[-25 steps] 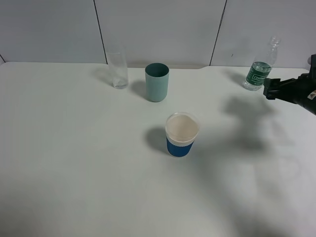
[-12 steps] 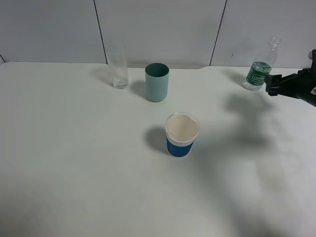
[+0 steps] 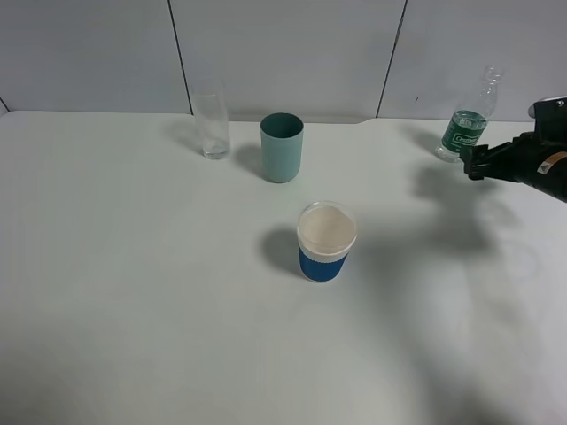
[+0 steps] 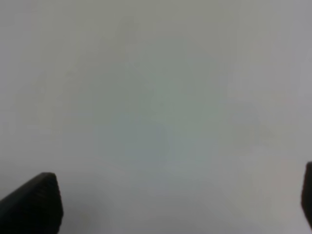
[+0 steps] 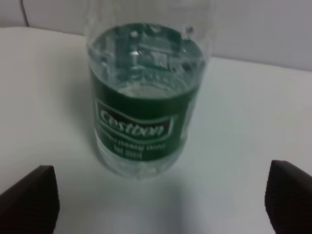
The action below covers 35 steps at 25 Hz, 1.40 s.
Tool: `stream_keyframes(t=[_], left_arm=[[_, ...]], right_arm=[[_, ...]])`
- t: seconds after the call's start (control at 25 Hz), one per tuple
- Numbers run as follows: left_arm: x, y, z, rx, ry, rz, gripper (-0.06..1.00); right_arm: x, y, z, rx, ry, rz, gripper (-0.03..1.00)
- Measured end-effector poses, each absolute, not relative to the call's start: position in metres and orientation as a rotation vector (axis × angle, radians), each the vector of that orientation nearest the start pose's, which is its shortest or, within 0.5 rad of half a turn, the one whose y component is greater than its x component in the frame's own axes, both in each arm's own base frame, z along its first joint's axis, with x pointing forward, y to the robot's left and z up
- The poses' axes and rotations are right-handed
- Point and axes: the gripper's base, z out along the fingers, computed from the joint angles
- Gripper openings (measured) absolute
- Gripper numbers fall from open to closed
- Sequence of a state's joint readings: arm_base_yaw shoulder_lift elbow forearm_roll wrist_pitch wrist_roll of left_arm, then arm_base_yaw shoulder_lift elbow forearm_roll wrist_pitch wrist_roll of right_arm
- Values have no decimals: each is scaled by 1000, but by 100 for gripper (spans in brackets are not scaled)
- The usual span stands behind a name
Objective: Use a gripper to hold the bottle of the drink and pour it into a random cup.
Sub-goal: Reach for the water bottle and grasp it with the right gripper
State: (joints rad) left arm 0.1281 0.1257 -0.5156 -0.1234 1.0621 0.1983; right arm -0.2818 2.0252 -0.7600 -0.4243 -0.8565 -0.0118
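The bottle of the drink [image 3: 465,124] stands upright at the far right back of the table, clear with a dark green label. It takes up the upper middle of the right wrist view [image 5: 144,102]. My right gripper [image 3: 469,165] is just in front of the bottle, open and empty. In the right wrist view [image 5: 158,207] its two black fingertips [image 5: 29,200] stand wide apart on either side, short of the bottle. The cup [image 3: 326,241], white with a blue band, stands at the table's middle. My left gripper [image 4: 170,204] is open over bare table and is out of the exterior view.
A teal-green tumbler [image 3: 282,147] and a tall clear glass [image 3: 212,127] stand at the back centre-left. The white table [image 3: 133,292] ends at a panelled grey wall [image 3: 283,53] just behind the bottle.
My right gripper has moved left and closer to the bottle. The bottle, the cup and the other vessels have not moved.
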Motion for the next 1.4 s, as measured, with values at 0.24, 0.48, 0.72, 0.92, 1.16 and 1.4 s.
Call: stream_keyframes(t=[0.24, 0.48, 0.72, 0.92, 1.16, 1.4], left_arm=[[14, -8, 282, 73, 2148, 39, 99], [14, -8, 282, 73, 2148, 39, 99], [14, -8, 282, 73, 2148, 39, 99], [14, -8, 282, 73, 2148, 39, 99], [14, -8, 282, 73, 2148, 39, 99], [14, -8, 282, 73, 2148, 39, 99]], right_arm=[[373, -76, 111, -281, 1881, -87, 83], [388, -80, 105, -299, 1889, -99, 83], [393, -82, 103, -302, 1883, -99, 83], [395, -81, 94, -307, 1879, -85, 83], [409, -77, 93, -348, 1852, -67, 83], [424, -73, 97, -401, 1808, -68, 83]])
